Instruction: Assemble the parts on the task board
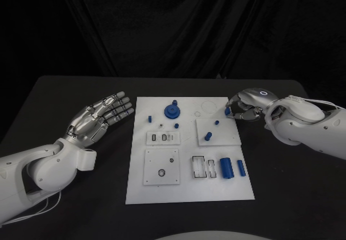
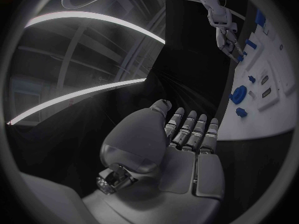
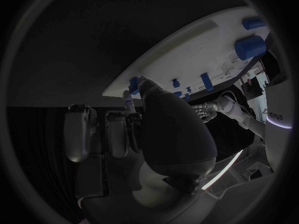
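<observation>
The white task board (image 1: 216, 187) lies in the middle of the black table. On it are a round blue part (image 1: 172, 111), small blue pegs (image 1: 207, 135) and two long blue cylinders (image 1: 226, 168) beside empty slots. My right hand (image 1: 246, 106) is at the board's far right edge, fingers curled in, and pinches a small blue part (image 1: 228, 113) at its fingertips; the right wrist view shows this blue part (image 3: 133, 84) against the board (image 3: 187, 50). My left hand (image 1: 101, 119) hovers left of the board, flat with fingers spread and holding nothing, as the left wrist view's hand (image 2: 187, 134) confirms.
Bare black table (image 1: 72, 90) runs along both sides of the board. A dark curtain hangs behind the table's far edge. Square inset plates (image 1: 161, 167) with holes sit in the board's near half.
</observation>
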